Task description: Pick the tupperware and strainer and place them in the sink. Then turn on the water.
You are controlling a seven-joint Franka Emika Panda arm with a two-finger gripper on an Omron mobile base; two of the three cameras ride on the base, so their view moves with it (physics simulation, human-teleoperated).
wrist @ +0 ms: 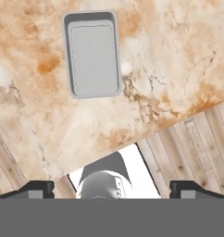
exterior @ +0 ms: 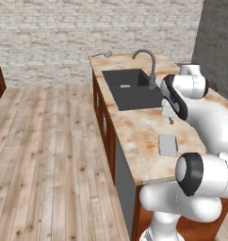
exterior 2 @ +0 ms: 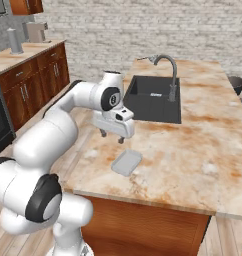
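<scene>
Place: home kitchen, rendered.
Island: marble-look counter (exterior 2: 203,150) in orange and cream on a wood base.
Sink (exterior 2: 153,100): black basin set into the counter, with a grey gooseneck faucet (exterior 2: 168,67).
Cabinets (exterior 2: 33,82): dark wood with metal handles, along the left wall under a second counter.
Wall (exterior: 87,28): pale brick.
Floor (exterior: 45,155): light wood planks.
Seating: dark stool (exterior 2: 236,82) at the island's far side.

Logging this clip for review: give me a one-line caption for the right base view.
Tool hangs open above the counter, near the tupperware; sink beyond, faucet dry.
</scene>
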